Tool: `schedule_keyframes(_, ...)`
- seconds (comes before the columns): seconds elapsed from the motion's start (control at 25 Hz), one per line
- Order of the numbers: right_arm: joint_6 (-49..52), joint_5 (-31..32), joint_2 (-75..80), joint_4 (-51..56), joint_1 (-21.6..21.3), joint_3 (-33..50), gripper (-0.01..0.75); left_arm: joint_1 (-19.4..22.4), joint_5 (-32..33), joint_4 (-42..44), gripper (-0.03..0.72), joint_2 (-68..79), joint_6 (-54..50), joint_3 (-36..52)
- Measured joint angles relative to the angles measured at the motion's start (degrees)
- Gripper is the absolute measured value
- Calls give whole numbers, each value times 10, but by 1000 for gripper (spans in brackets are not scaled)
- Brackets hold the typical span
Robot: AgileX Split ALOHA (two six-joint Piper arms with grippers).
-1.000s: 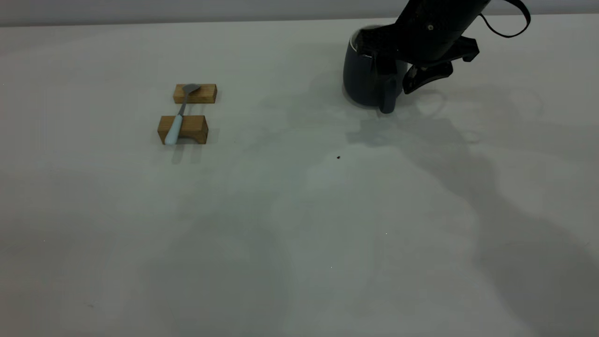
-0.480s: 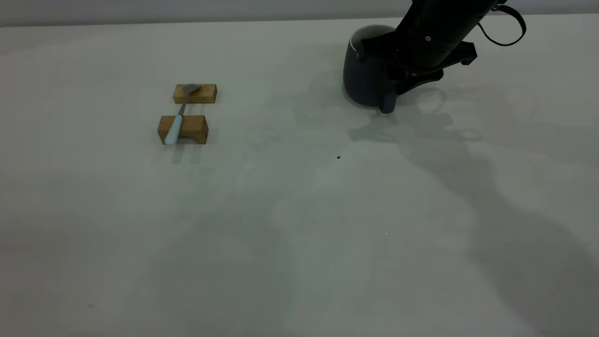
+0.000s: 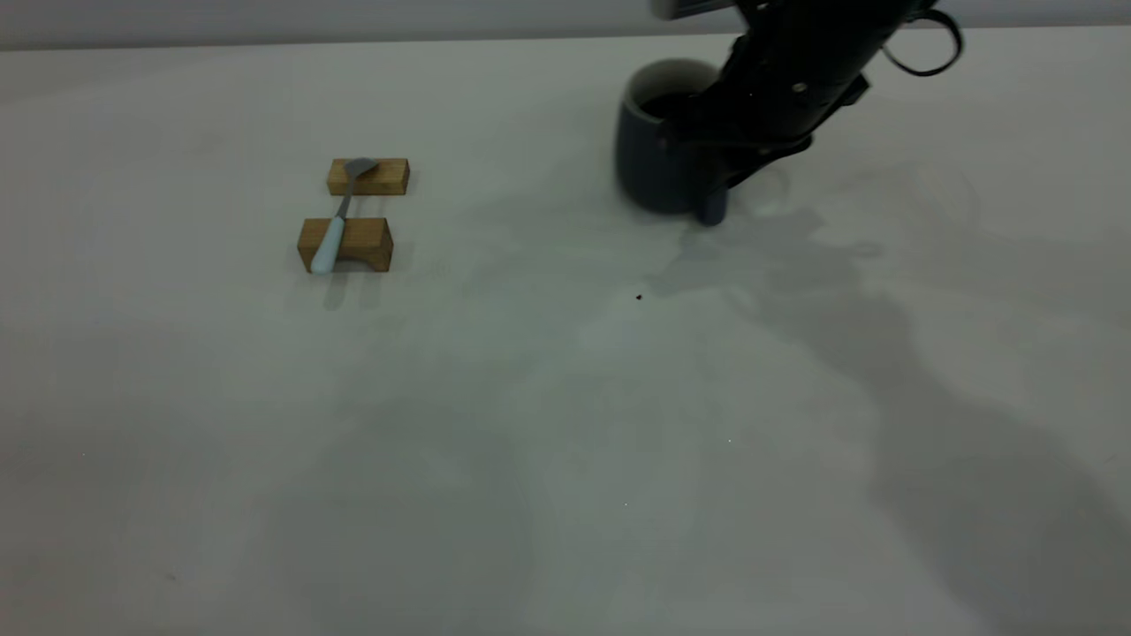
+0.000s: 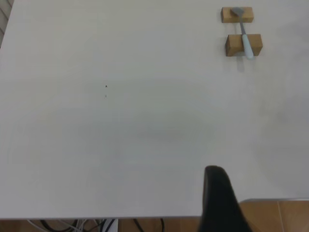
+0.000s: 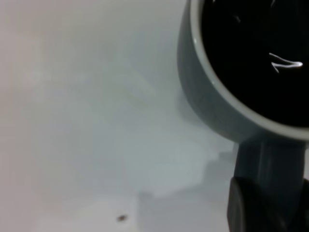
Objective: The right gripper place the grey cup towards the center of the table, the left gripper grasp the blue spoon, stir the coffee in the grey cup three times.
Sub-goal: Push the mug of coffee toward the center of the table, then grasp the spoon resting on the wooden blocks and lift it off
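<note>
The grey cup (image 3: pixel 649 168) stands at the far right of the table (image 3: pixel 565 424), dark coffee (image 3: pixel 664 106) showing inside its white rim. My right gripper (image 3: pixel 720 172) reaches down from behind and is shut on the cup's handle (image 3: pixel 711 208). Seen from the right wrist, the cup (image 5: pixel 212 101), its coffee (image 5: pixel 251 43) and handle (image 5: pixel 265 159) fill the right side of the frame, with the right gripper (image 5: pixel 275 205) around the handle. The blue spoon (image 3: pixel 334 231) lies across two wooden blocks at the left, untouched. My left gripper (image 4: pixel 218 193) shows only as a dark tip far from the spoon (image 4: pixel 246 43).
Two brown wooden blocks (image 3: pixel 368 177) (image 3: pixel 346 244) carry the spoon, bowl on the far one. A tiny dark speck (image 3: pixel 638 297) marks the table near the middle. The left wrist view shows the table's near edge (image 4: pixel 145 217) with cables and a wooden floor below.
The right gripper has closed on the cup's handle and carried the cup leftward toward the table's middle. The spoon and blocks have not moved.
</note>
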Motion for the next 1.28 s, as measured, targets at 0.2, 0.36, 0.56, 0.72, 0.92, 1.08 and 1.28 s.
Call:
schedule_keyframes(0.2, -10, 29, 0, 0, 45, -8, 180, 0, 0, 0, 507, 0, 0, 0)
schedule_keyframes(0.36, -11, 39, 0, 0, 71, -9, 180, 0, 0, 0, 507, 0, 0, 0)
schedule_keyframes(0.56, -12, 40, 0, 0, 83, -9, 180, 0, 0, 0, 507, 0, 0, 0)
schedule_keyframes(0.72, -13, 48, -16, -14, 84, -9, 290, 0, 0, 0, 507, 0, 3, 0)
schedule_keyframes(0.92, 5, 136, -85, -64, 82, -9, 629, 0, 0, 0, 507, 0, 0, 0)
schedule_keyframes(1.08, 51, 251, -174, -144, 73, -9, 717, 0, 0, 0, 507, 0, 0, 0)
schedule_keyframes(1.28, 144, 451, -316, -253, 68, -9, 692, 0, 0, 0, 507, 0, 0, 0)
